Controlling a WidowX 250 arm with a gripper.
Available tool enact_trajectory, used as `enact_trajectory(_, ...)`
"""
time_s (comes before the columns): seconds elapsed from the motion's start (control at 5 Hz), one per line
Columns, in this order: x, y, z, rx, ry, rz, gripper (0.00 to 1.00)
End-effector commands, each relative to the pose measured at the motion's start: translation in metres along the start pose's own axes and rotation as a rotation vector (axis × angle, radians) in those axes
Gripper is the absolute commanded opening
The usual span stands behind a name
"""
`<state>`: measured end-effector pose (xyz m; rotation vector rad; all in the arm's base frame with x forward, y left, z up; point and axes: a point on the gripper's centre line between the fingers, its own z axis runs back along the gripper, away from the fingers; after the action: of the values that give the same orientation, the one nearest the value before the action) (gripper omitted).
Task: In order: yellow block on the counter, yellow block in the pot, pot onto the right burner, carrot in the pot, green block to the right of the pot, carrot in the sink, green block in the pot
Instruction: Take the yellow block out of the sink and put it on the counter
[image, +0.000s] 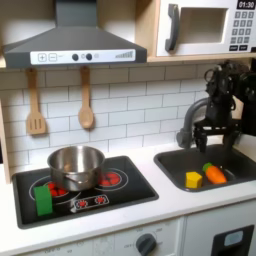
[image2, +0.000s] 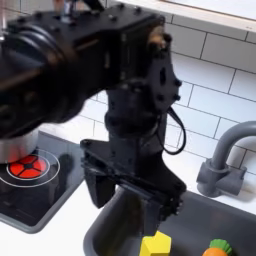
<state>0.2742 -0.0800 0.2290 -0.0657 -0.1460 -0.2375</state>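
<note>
The yellow block (image: 193, 180) sits on the sink (image: 236, 166) floor, just beside the carrot (image: 215, 174); it looks light, rigid and smooth-faced, so I'd pinch two opposite flat sides. Above the sink the gripper (image: 216, 140) hangs with jaws spread, holding nothing.

A white subway-tile wall (image: 120, 95) backs the toy kitchen. In the first exterior view a grey range hood (image: 70, 45) hangs at upper left, a microwave (image: 205, 27) sits in a pale wood cabinet at upper right, and two wooden utensils (image: 60, 105) hang on the tiles. Light is even.
</note>
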Motion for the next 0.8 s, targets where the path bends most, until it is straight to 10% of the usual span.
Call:
enact_trajectory(0.0, 0.019, 0.007, -0.011, 0.006, 0.013, 0.008, 1.0)
enact_trajectory(0.6, 0.035, 0.011, -0.038, -0.008, 0.068, 0.001, 1.0)
